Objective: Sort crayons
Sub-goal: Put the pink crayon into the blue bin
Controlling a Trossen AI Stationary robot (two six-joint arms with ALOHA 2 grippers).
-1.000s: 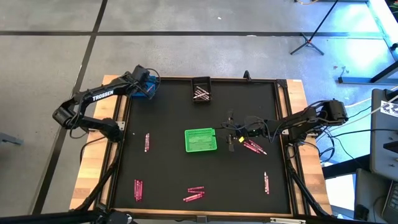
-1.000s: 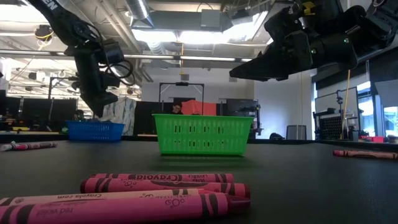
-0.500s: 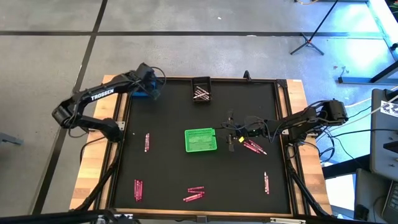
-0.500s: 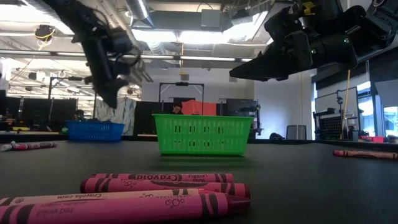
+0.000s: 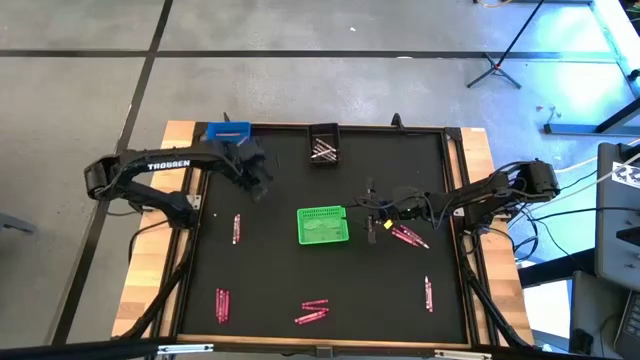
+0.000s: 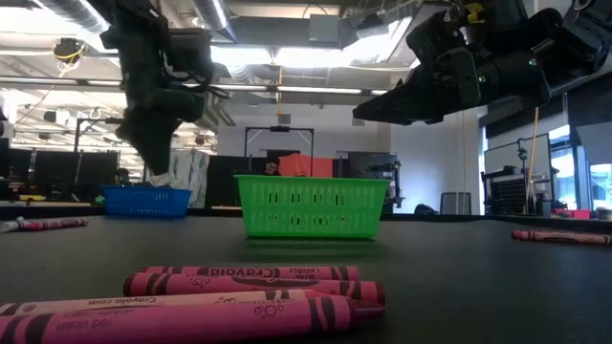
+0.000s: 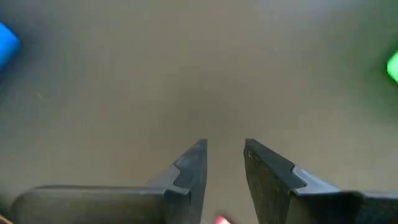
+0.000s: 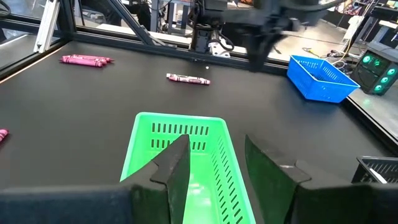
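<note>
Pink crayons lie flat on the black mat in small groups: a single one left of the green bin point(image 5: 323, 225), others near the front edge point(image 5: 313, 311), point(image 5: 221, 305), and some at the right point(image 5: 408, 235), point(image 5: 428, 292). My left gripper point(image 5: 258, 185) hangs open over bare mat between the blue bin point(image 5: 228, 132) and the green bin, pointing steeply down, its fingers point(image 7: 193, 163) with nothing between them. My right gripper point(image 5: 368, 214) stands open just right of the green bin point(image 8: 180, 146), raised and nearly level, also with nothing between its fingers.
A black bin point(image 5: 323, 145) with a few pale crayons stands at the far edge, in the middle. The blue bin sits in the far left corner. A raised frame runs round the mat point(image 5: 400, 170). Bare mat lies between the bins and the crayon groups.
My left gripper has swung from above the blue bin in the far left corner toward the table's middle and near side, out over bare mat. The blue bin now shows uncovered. My right arm has kept still.
</note>
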